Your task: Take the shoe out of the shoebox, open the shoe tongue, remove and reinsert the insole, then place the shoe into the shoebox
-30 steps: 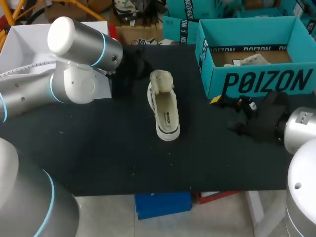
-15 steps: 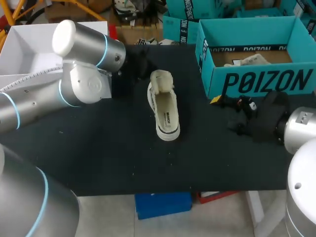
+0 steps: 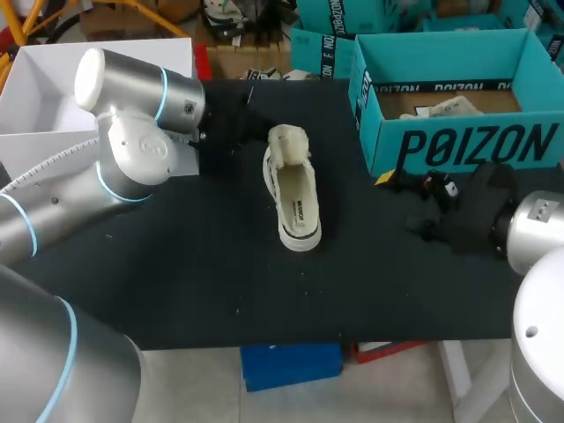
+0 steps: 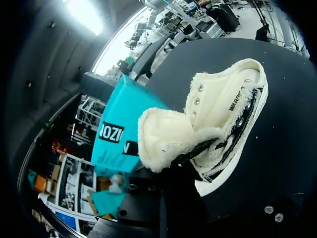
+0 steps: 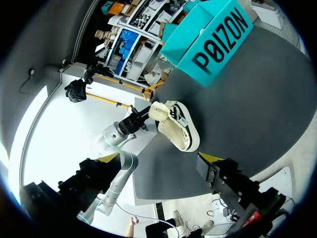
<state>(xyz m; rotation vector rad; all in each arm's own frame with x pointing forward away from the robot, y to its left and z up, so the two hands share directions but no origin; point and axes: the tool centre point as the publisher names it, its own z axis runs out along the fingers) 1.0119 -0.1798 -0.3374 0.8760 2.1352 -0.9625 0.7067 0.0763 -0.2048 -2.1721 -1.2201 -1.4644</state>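
Cream shoe sits on the dark table, about mid-table, well apart from the teal shoebox and outside it. White rubber sole, dark trim along the edge, metal eyelets. The fleecy tongue is folded out at the far end and the opening faces up.

Left gripper is just beside the tongue end. Closed; holding the tongue or not: cannot tell.

Right gripper is well above the table in front of the shoebox, clear of the shoe. It is open.
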